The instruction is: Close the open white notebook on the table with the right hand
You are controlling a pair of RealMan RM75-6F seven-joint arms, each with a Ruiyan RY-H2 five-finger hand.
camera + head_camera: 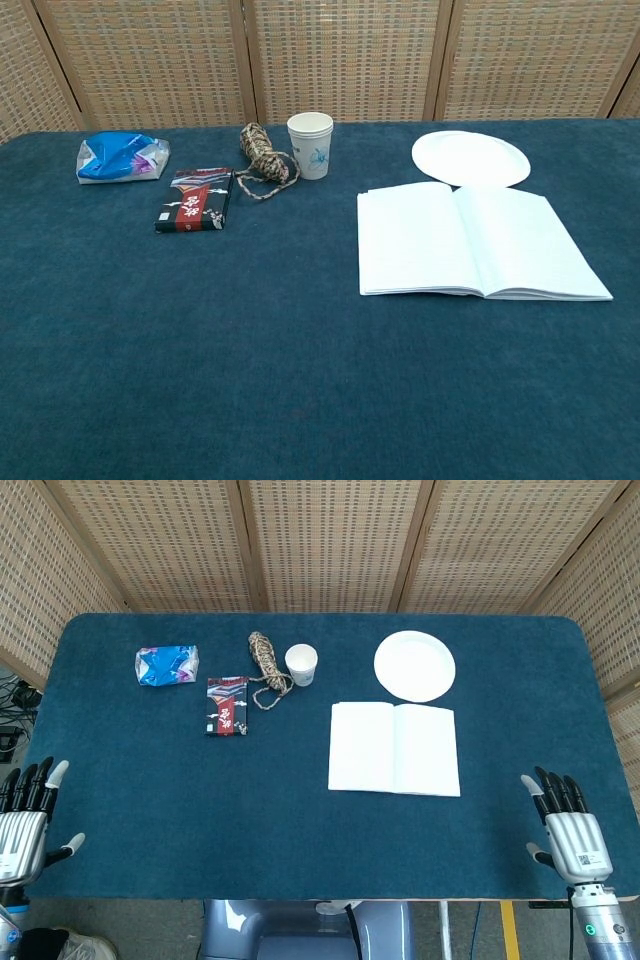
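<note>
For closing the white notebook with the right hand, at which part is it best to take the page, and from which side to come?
Probably the outer edge of the right-hand page of the notebook, approached from the right, where the right hand hovers open near the table's front edge. The notebook lies flat and open, spine roughly centered, so lifting that free edge should fold it leftward over the spine.

We see a surface (pixel 300 830) covered in dark blue cloth. Right of its centre an open white notebook (pixel 394 748) lies flat. At its 12 o'clock, just beyond it, sits a white plate (pixel 414 665). At about 10 o'clock a paper cup (pixel 301 664) stands upright, with a coil of rope (pixel 266 666) touching it at 9 o'clock. A dark packet (pixel 227 706) lies near the rope, and a blue bag (pixel 167 665) further toward 9 o'clock.
</note>
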